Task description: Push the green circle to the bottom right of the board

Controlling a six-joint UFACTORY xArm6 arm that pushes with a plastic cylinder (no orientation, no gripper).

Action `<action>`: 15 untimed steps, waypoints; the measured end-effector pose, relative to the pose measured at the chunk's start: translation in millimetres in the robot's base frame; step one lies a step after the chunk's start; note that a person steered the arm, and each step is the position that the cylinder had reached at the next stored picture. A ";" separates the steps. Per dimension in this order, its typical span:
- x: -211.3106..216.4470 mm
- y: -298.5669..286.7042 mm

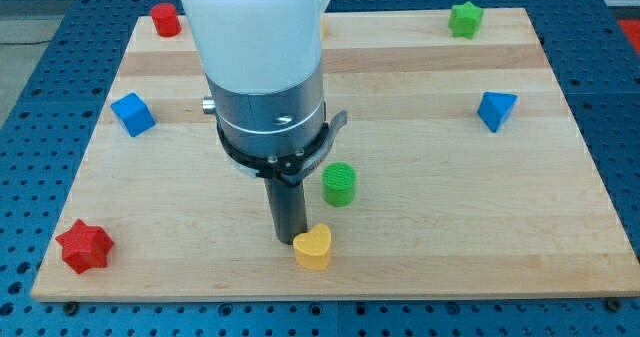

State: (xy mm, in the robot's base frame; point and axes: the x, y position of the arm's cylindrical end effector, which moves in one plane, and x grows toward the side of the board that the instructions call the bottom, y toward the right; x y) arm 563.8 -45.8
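My tip [289,241], a bare rod with nothing to open or close, sits just left of the yellow heart [314,247], touching or nearly so, with the green circle [339,184] close by to the far right. The risk: sweeping right shoves the heart instead, since it blocks that path. Blue blocks [132,114] [495,109], red star [83,246] and green star [465,19] sit well clear.

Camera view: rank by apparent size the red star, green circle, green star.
1. red star, largest, though nearest the camera
2. green circle
3. green star, about equal to the circle and farther away, so unsure
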 end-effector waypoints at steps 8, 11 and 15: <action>-68.2 92.1; -54.9 185.9; -59.5 236.4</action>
State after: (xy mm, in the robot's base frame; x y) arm 504.3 190.6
